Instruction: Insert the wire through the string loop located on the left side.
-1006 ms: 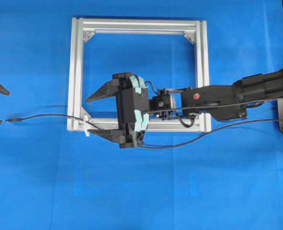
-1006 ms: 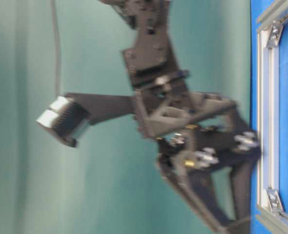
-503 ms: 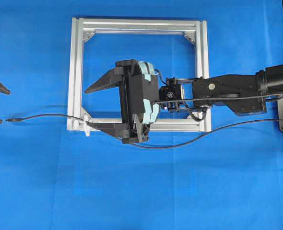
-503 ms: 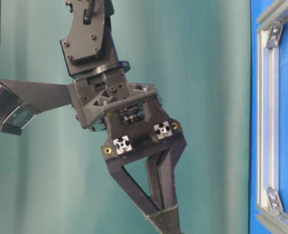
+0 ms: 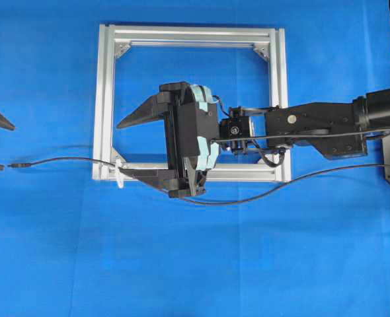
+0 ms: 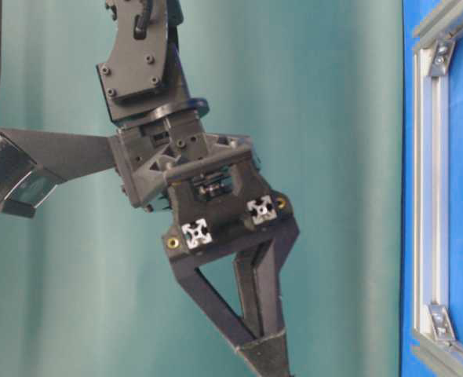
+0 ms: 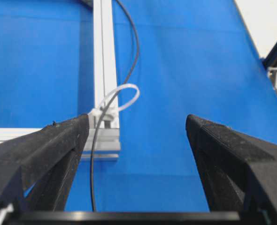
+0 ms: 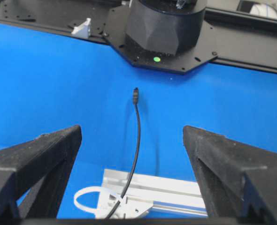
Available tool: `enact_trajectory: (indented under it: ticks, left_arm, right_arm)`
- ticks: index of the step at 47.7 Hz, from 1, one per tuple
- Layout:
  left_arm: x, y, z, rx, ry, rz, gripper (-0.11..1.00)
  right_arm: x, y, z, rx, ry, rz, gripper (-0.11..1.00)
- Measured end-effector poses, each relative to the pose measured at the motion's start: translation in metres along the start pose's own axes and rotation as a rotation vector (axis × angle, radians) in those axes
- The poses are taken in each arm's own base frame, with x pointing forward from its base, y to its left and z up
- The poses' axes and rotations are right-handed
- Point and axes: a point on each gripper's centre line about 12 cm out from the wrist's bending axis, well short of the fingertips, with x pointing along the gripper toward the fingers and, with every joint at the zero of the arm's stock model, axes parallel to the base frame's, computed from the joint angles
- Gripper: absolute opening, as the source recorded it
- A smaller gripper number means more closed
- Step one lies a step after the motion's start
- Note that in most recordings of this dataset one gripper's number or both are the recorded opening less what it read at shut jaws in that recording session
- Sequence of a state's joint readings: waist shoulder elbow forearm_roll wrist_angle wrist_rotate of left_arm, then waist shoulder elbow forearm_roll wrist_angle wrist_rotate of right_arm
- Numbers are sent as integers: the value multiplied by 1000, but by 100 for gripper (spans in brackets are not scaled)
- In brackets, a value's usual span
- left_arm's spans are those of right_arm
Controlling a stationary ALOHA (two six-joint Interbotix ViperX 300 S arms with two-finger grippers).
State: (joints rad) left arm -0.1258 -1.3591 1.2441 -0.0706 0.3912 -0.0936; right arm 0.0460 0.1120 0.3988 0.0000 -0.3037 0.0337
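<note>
The wire (image 5: 63, 160) lies on the blue cloth. Its plug (image 5: 16, 165) points left, and the cable crosses the silver frame's (image 5: 104, 99) lower-left corner, then trails off to the right. The white string loop (image 5: 119, 177) sticks out from that corner. The wire (image 7: 95, 164) runs over the loop's (image 7: 126, 93) base; I cannot tell whether it passes through. My right gripper (image 5: 121, 148) hovers open over that corner, holding nothing. My left gripper (image 5: 6, 146) is open at the left edge, just beyond the plug (image 8: 135, 93).
The frame (image 8: 176, 190) has corner brackets (image 5: 121, 49) inside its corners. The right arm (image 5: 314, 129) stretches across the frame's right rail. The left arm's black base (image 8: 162, 23) stands past the plug. The right wrist (image 6: 208, 196) hangs high over the frame (image 6: 428, 196).
A second ago the right gripper rolled at the wrist and drew back slightly to the right. It has been still for the last half second. The wire and left gripper have not moved.
</note>
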Motion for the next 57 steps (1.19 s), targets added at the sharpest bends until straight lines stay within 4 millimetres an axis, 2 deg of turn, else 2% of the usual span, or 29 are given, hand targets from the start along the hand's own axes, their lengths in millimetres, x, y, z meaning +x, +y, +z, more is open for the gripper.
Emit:
enact_trajectory:
  ticks: [57]
  left_arm:
    - [0, 0, 0, -2, -12, -2, 78]
  right_arm:
    - [0, -1, 0, 17, 1, -4, 96]
